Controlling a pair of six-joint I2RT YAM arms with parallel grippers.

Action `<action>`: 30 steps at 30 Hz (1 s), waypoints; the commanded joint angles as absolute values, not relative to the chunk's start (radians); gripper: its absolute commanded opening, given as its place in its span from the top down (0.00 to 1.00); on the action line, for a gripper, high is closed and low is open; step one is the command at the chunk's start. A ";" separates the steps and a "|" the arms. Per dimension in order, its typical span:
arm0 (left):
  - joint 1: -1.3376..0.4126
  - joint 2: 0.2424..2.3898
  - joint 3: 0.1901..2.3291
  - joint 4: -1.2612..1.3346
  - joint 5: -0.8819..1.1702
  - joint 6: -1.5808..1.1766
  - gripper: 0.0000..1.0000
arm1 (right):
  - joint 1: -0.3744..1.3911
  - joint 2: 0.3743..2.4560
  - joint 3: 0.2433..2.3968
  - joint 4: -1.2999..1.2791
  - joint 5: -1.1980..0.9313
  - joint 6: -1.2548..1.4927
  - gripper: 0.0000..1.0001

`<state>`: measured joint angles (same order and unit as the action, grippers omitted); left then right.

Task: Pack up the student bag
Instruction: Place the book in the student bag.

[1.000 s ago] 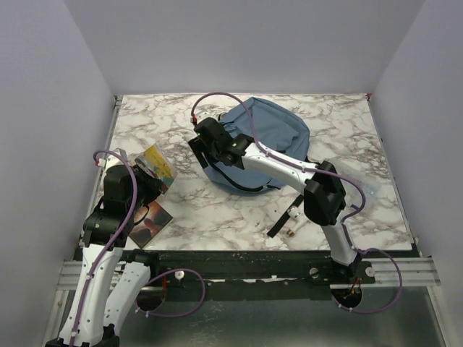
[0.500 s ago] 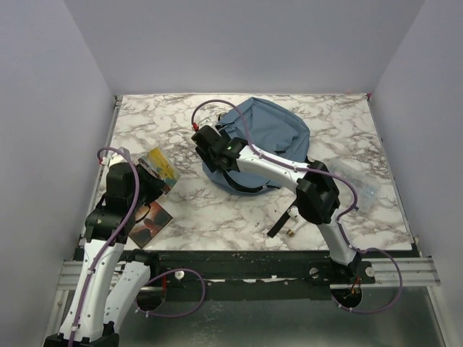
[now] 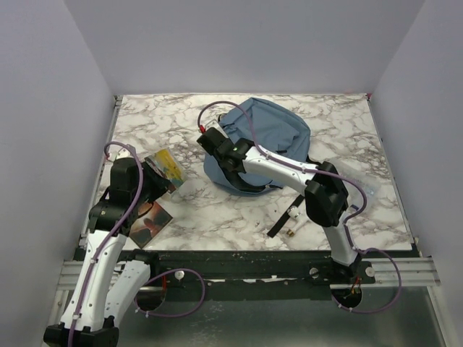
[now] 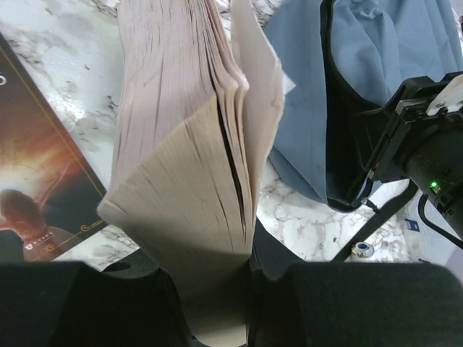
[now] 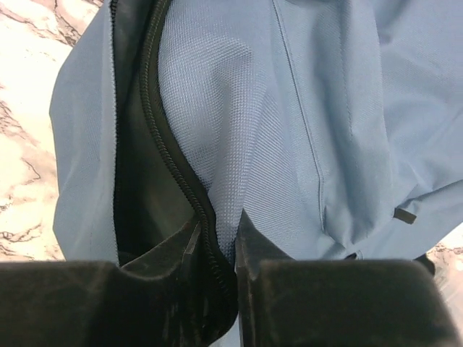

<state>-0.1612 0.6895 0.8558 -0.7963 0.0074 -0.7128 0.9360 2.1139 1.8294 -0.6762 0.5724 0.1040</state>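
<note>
The dusty-blue student bag (image 3: 269, 134) lies at the back middle of the marble table, its black-lined zipper opening (image 5: 141, 181) facing left. My right gripper (image 3: 215, 144) is shut on the bag's zipper edge, pinching the blue fabric (image 5: 217, 217) between its fingers. My left gripper (image 3: 150, 181) is shut on a thick paperback book (image 4: 192, 144) with a yellow cover (image 3: 165, 168), held off the table to the bag's left. In the left wrist view the book's page edges fill the centre and the bag (image 4: 376, 72) shows at the right.
A second book with a dark orange cover (image 3: 150, 219) lies flat at the near left under my left arm. A black webbing strap (image 3: 283, 217) and small white items (image 3: 293, 217) lie near the front, right of centre.
My right gripper has closed on the bag's zipper edge after reaching slightly right to it. My left gripper has carried the book a little to the right, toward the bag.
</note>
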 commanded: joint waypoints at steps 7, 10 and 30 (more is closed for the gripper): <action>-0.160 0.773 0.912 -0.559 0.386 -0.772 1.00 | 0.910 1.990 1.870 -0.724 0.576 0.118 0.99; -0.160 0.792 0.868 -0.412 0.543 -0.884 1.00 | 0.871 1.964 1.891 -0.724 0.466 0.160 0.99; -0.303 1.029 0.691 0.132 0.425 -1.272 1.00 | 0.694 1.874 1.876 -0.577 -0.050 0.442 1.00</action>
<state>-0.2596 0.9668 0.6319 -0.0719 0.4622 -1.2369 0.6930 1.9297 1.8633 -0.6697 0.0681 0.3855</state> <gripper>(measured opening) 0.269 0.024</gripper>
